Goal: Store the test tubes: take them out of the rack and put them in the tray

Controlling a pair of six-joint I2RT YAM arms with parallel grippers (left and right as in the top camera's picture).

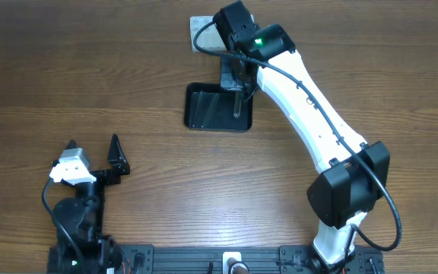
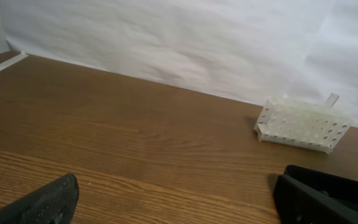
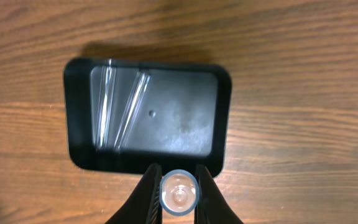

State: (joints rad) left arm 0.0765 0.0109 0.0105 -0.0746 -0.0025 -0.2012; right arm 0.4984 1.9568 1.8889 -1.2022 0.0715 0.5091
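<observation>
My right gripper (image 3: 179, 186) is shut on a clear test tube (image 3: 179, 191), held upright above the near rim of the black tray (image 3: 222, 124). Two clear tubes (image 3: 120, 109) lie inside the tray near one end. From above, the right gripper (image 1: 242, 85) hangs over the tray (image 1: 204, 122), just in front of the white rack (image 1: 200, 34). In the left wrist view the rack (image 2: 302, 123) stands far off with one tube (image 2: 332, 99) sticking up. My left gripper (image 1: 93, 148) rests open near the table's front left, holding nothing.
The wooden table stretches bare across the left and right sides. A pale wall or sheet backs the table behind the rack in the left wrist view. The arm bases sit along the front edge.
</observation>
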